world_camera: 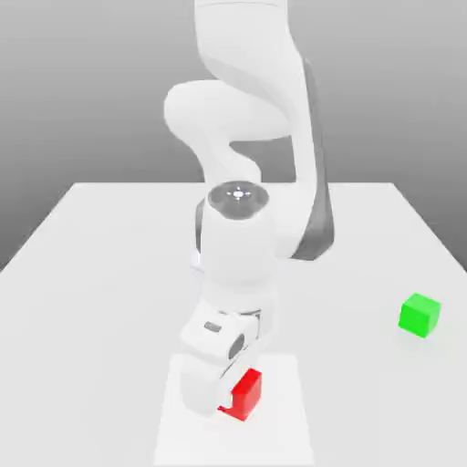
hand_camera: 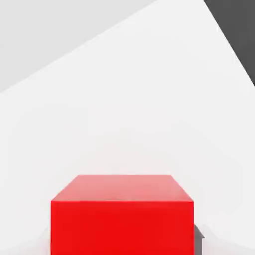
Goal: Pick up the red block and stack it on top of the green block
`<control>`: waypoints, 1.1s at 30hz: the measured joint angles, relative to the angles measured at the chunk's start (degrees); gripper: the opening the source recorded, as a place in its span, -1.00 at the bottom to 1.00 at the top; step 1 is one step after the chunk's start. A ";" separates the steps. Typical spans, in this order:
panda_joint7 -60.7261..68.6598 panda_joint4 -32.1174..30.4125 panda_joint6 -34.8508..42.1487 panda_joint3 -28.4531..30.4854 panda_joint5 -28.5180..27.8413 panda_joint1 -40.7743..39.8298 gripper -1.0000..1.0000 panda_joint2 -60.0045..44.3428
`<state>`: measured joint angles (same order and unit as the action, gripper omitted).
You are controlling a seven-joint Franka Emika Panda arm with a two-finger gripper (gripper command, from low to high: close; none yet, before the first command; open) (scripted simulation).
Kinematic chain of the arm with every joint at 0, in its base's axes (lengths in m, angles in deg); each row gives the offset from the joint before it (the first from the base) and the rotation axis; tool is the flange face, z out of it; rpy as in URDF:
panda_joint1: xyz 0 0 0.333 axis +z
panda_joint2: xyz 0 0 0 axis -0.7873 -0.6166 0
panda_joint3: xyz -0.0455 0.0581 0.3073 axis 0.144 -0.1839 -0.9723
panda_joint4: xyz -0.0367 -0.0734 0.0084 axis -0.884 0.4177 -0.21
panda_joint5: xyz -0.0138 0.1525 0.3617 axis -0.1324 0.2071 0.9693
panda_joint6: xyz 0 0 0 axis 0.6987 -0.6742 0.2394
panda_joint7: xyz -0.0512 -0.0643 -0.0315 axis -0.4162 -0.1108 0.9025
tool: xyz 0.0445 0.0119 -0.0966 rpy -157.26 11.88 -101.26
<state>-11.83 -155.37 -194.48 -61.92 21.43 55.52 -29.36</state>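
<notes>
Gripper (world_camera: 222, 394) clamped on red block (world_camera: 245, 394) near table (world_camera: 109, 274) front edge; green block (world_camera: 420, 315) well apart, open surface between.

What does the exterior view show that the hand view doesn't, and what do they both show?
Exterior view alone: the green block sitting by itself on the table, off toward the exterior view's right, and the white arm bent down with its tool at the red block. Hand view alone: the red block's top face and one side face up close, plus a dark area past the table's edge. Both share the red block and the white table.
</notes>
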 joint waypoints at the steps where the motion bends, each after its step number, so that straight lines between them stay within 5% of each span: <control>1: -0.05 -0.09 0.50 0.04 -0.05 0.02 -1.00 0.63; 7: -1.80 -1.69 9.66 1.08 -2.22 0.77 -1.00 11.43; 24: -40.59 -3.52 16.98 -17.94 0.20 35.34 -1.00 20.87; 33: -49.80 -3.04 8.55 -18.84 -7.75 36.06 -1.00 11.68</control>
<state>-61.62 -158.41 -185.94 -80.76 13.68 91.58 -17.68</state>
